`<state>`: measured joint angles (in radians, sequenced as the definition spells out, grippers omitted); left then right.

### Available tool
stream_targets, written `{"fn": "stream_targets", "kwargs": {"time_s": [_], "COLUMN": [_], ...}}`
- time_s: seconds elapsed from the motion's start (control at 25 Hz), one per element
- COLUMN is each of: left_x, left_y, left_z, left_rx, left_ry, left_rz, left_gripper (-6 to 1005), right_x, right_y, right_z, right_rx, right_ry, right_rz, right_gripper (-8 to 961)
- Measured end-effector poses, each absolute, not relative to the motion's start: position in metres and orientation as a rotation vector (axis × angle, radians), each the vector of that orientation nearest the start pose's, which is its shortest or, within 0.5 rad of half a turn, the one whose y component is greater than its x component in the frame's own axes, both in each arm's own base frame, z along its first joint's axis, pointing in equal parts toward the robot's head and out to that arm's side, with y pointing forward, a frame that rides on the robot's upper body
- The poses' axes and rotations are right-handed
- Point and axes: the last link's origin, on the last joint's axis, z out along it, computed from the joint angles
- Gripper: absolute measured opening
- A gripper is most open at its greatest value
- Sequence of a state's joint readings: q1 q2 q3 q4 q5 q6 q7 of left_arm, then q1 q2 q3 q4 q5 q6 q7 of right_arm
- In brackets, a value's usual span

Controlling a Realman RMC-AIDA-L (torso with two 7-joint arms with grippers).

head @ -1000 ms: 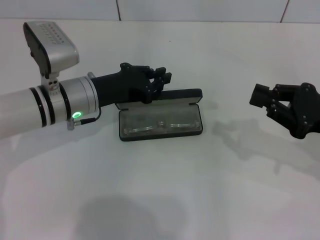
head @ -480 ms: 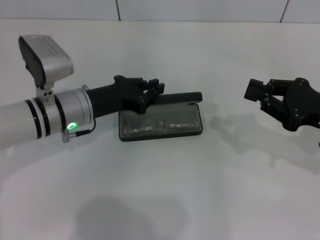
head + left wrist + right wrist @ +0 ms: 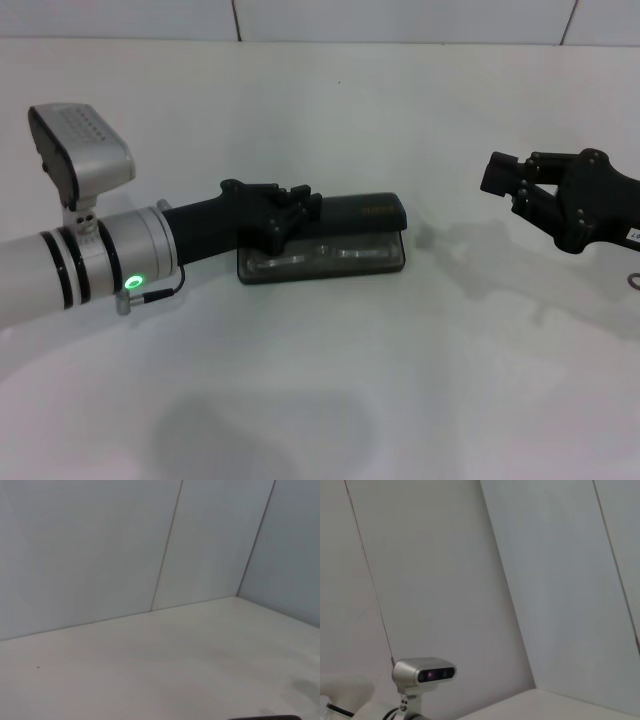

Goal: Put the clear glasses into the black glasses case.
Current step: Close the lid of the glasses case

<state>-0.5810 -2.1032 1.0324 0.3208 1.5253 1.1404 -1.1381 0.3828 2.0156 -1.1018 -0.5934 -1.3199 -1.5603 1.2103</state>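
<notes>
Closing step: clear glasses (image 3: 318, 255) lie inside the black glasses case (image 3: 322, 240), left gripper (image 3: 290, 212) on the half-lowered lid, finger spread not discernible, right gripper (image 3: 515, 183) idle well right of the case, can't tell either; next, press lid fully down.

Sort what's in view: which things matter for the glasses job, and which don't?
Job: black glasses case, lid lowered partway; clear glasses inside it; left gripper at the lid.
Not in use: right gripper, off to the case's right; white table.

clear glasses (image 3: 320, 252) mostly hidden – lid lowered
</notes>
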Motion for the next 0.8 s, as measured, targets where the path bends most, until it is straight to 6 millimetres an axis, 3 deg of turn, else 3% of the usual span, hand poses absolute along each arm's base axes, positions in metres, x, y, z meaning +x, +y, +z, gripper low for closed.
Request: {"fn": "stream_targets", "kwargs": {"time_s": [0.48,0.8], "left_x": [-0.263,-0.247], "left_y": [0.333,0.335], "left_z": [-0.070,-0.052], "left_rx": [-2.543,-2.531], "left_ry": [-0.713,-0.644], "left_rz": [-0.774,-0.922], "left_gripper": [157,157], "right_x": [0.247,0.247], "right_y": [0.312,0.310], "right_z": [0.011,0.009], "right_rx": [-2.551,-2.567], "right_ry": [0.464,0.472], "right_rz": [1.118,1.125], "right_gripper": [150,151]}}
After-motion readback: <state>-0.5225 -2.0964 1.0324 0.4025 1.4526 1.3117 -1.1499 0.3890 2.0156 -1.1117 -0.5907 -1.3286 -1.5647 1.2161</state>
